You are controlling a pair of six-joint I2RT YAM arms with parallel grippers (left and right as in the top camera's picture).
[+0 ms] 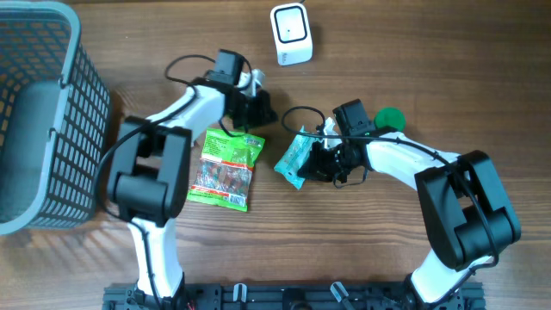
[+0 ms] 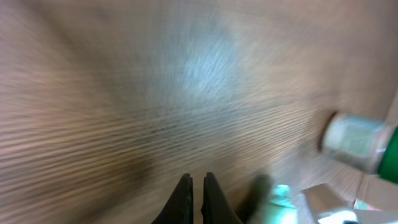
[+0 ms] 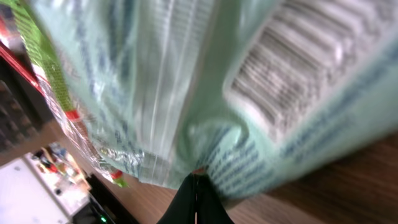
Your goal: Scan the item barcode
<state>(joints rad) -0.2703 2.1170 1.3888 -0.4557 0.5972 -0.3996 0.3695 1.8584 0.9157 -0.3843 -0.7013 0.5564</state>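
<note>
Overhead: right gripper pinches teal packet low near table centre, just right of green snack bag. White scanner at far edge, well apart from packet. Left gripper empty. Basket at left.

Left wrist: jaws pressed together, nothing between; blurred wood table.

Right wrist: jaws clamp packet edge; barcode visible on packet face.

Progress, judged: pickup done; carrying packet to scanner and presenting barcode not yet done.

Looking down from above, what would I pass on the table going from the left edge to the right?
grey basket → green snack bag → teal packet → green round object
</note>
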